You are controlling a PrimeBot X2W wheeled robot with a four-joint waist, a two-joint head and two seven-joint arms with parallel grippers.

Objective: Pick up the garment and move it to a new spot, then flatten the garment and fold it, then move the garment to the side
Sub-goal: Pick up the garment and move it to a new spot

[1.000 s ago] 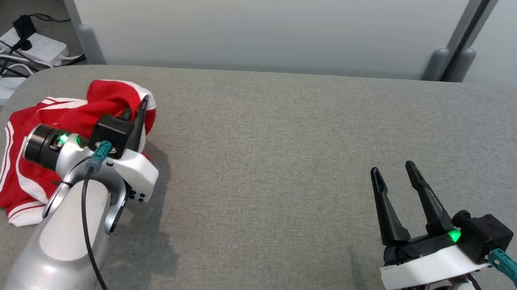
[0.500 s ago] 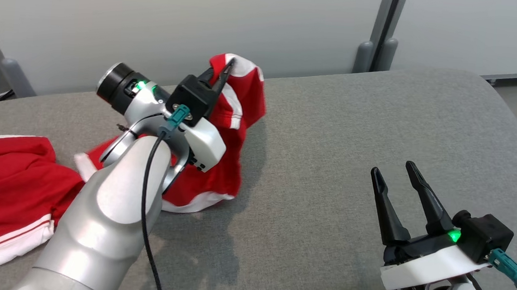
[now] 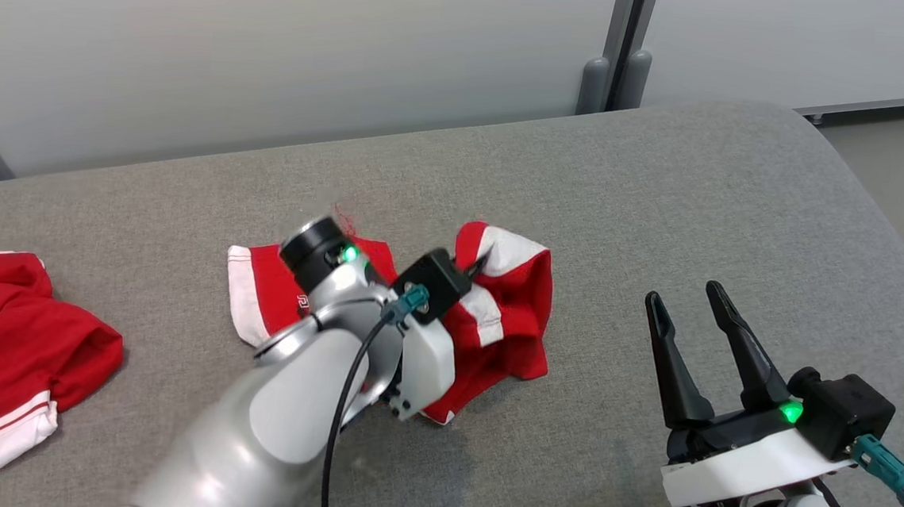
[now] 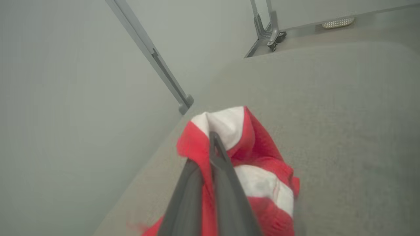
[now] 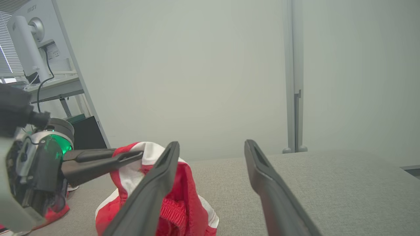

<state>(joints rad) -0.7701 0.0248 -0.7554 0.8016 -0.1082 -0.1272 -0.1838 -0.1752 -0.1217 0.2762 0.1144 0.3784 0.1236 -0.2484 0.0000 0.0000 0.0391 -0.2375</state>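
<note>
Garment [image 3: 507, 313] is settling mid-table [image 3: 663, 189], carried clear of the red pile [image 3: 9, 334] at nine o'clock, with the left hand [image 3: 476, 267] clamping its white band. Right hand [image 3: 685, 292] is waiting wide at four o'clock, so flattening is looking next.

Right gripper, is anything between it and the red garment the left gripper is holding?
Nothing visible. Only bare grey table lies between the right gripper, jaws open, and the garment. The left gripper, shut on the garment's white-trimmed edge, comes in from the other side, outside that path.
</note>
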